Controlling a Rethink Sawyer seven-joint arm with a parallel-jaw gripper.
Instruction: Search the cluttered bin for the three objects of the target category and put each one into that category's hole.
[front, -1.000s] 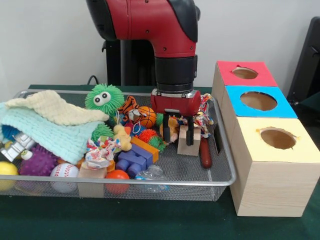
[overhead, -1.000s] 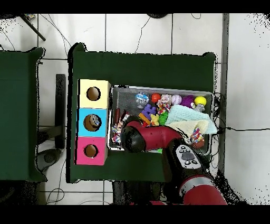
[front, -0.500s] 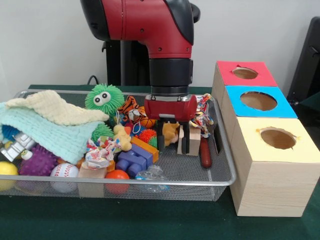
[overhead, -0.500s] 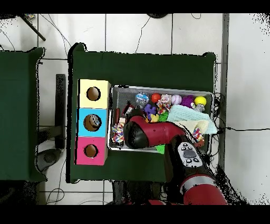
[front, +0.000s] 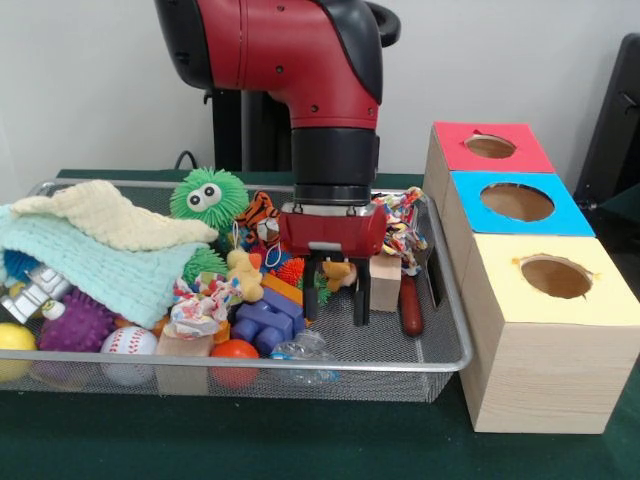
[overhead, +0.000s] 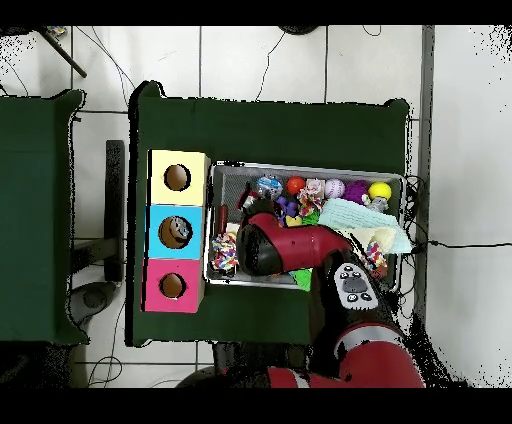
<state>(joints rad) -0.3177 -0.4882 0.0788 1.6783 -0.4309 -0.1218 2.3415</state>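
I have the gripper (front: 334, 298) hanging low over the left part of the wire bin (front: 440, 300), its two dark fingers (front: 310, 298) spread apart with nothing between them. They straddle bare mesh in front of a small yellow-brown toy (front: 340, 272), and a wooden block (front: 385, 281) stands just beside the left finger, not clamped. I read that as lining up for a grab, not carrying.

Which category is wanted I cannot tell from here. The likely candidate is the clear plastic bottle near the front wall. The rest is clutter: a green fuzzy ball (front: 207, 198), blue bricks (front: 264, 322), a baseball (front: 128, 343), and knitted cloths (front: 95, 250) that may hide more.

The three boxes sit right beside the bin on the green counter (front: 300, 440), holes up: red (front: 490, 146), blue (front: 517, 202), yellow (front: 556, 277). That keeps each drop short.
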